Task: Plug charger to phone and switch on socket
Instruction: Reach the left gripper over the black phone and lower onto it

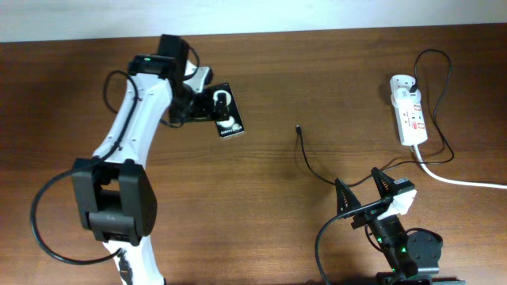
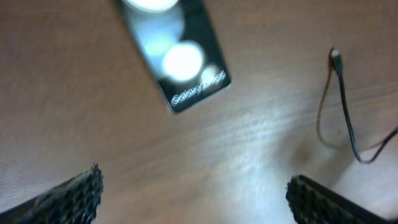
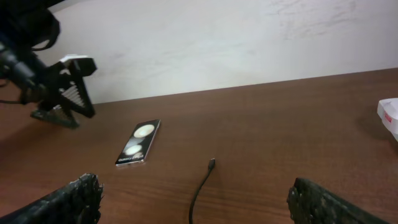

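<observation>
Two arms show in my overhead view, and neither one is carrying anything. The left gripper (image 1: pixel 202 99) sits just beside the phone (image 1: pixel 226 117) a little left of the middle of the table (image 1: pixel 261 237); I cannot tell from here whether they touch. The charger (image 1: pixel 309 162) lies mid-table, its tip pointing away from me and well apart from the phone. Its cable runs back under the right gripper (image 1: pixel 366 192), whose jaws are spread wide. The socket (image 1: pixel 409 111) lies at the far right, with its white cord (image 1: pixel 463 180) trailing off the edge.

On my left wrist camera the fingers (image 2: pixel 68 196) stand far apart with only bare wood between them. The phone lies ahead of them, lettered end nearest, and the charger's tip is off to the right.

On my right wrist camera the jaws gape wide and are empty. The charger runs forward from between them, its tip short of the phone. The left gripper sits behind the phone, clear of it, and a corner of the socket shows at the right edge.
</observation>
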{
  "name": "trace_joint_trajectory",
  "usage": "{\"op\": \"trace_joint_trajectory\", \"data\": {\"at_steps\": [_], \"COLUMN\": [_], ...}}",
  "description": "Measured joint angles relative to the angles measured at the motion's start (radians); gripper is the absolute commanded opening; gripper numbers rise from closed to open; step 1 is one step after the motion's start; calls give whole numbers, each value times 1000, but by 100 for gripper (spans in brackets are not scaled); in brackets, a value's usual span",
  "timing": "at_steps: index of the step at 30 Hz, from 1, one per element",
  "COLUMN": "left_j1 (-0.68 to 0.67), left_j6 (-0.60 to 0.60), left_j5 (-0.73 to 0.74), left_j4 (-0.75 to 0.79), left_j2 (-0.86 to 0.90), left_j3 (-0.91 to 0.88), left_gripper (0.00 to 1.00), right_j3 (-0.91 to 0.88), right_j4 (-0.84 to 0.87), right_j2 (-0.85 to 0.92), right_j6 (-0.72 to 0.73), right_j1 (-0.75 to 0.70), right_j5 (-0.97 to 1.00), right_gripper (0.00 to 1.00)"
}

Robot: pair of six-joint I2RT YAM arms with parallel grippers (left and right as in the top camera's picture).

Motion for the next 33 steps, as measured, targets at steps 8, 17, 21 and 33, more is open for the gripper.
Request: {"op": "trace_joint_trajectory", "data": {"at_steps": [8,17,21,33], "left_j1": [-157,-161,-165,-171], "left_j6": [0,-135,-195,-275], "left_j5": [-42,-285,-341,-383], "left_j4": [117,183,208,354], "left_j2": [0,0,44,264], "left_j3": [0,-1,0,2], "left_gripper": [97,99,99,72], "right_j3": [0,0,0,0], "right_j4": [0,0,0,0], "right_j2": [0,0,0,0], "right_j6": [0,0,0,0], "right_j1": [0,0,0,0], "right_j5": [0,0,0,0], "right_gripper": [99,99,99,99]}}
